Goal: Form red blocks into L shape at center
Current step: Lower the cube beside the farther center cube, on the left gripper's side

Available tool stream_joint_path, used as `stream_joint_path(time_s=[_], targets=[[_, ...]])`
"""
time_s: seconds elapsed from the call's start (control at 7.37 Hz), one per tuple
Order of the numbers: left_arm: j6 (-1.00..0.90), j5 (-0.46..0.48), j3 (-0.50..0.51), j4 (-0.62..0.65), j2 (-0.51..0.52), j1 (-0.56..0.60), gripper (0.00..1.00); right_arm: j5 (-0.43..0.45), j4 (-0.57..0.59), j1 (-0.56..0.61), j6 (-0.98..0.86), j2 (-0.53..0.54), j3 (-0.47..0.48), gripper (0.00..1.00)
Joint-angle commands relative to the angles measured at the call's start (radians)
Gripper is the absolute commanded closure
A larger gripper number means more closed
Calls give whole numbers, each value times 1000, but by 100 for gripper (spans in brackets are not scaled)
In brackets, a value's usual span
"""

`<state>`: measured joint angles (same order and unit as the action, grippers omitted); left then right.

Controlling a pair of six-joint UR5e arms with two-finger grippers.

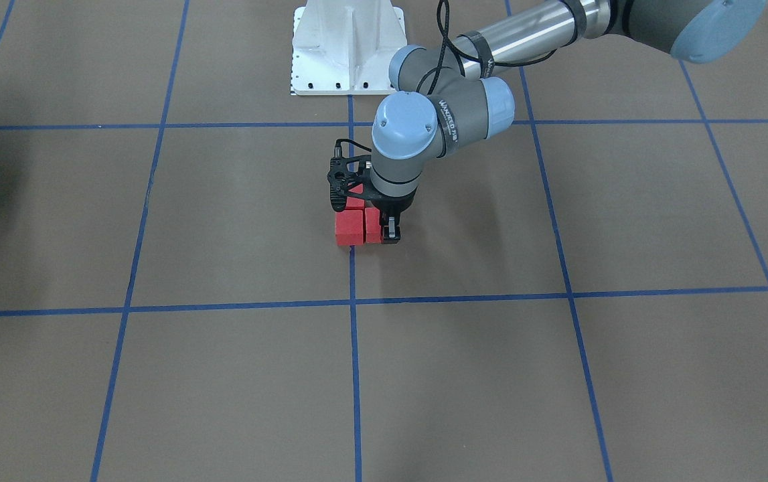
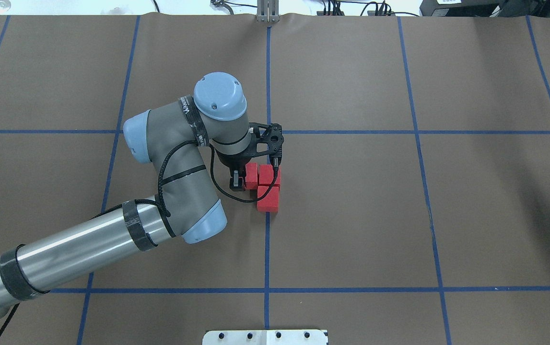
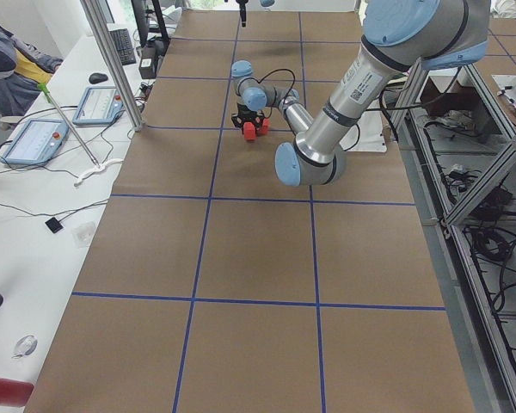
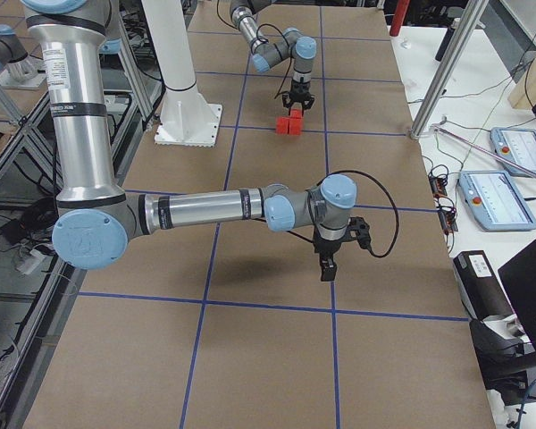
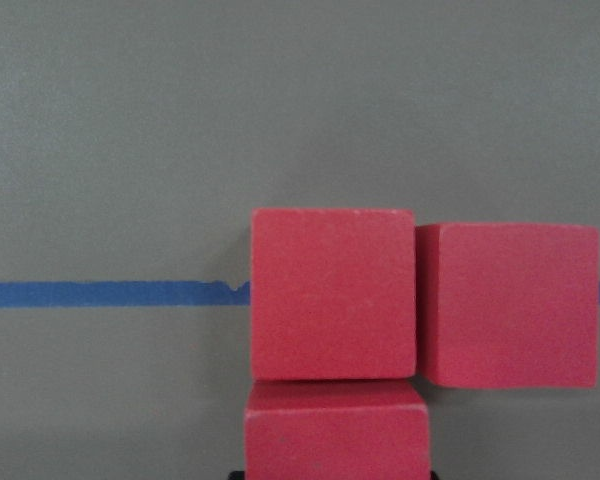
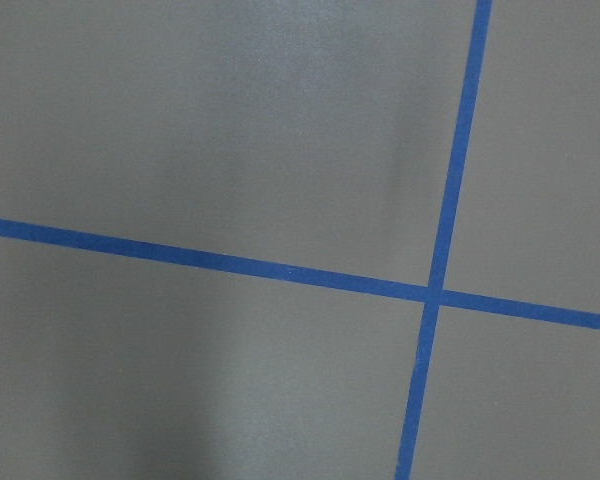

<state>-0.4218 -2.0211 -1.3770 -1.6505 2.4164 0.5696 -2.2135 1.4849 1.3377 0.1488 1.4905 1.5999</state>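
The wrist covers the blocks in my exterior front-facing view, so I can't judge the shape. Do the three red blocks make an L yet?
Observer: Yes. The left wrist view shows the red blocks pressed together, or nearly so, in an L: one at the corner, one against each of two adjacent sides.
Operator: And the right arm? I can't see it.
Observer: The right gripper hangs over a tape crossing, well away from the blocks.
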Motion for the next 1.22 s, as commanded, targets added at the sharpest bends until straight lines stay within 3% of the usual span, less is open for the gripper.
stream_joint_path(time_s=[0.0, 0.81, 1.09], targets=[[0, 5, 4, 0, 3, -4, 55, 0, 0, 0, 0, -1, 0, 0], [0, 5, 6, 0, 0, -7, 37, 0, 0, 0, 0, 1, 0, 0], [-2, 5, 4, 0, 0, -7, 18, 0, 0, 0, 0, 1, 0, 0]])
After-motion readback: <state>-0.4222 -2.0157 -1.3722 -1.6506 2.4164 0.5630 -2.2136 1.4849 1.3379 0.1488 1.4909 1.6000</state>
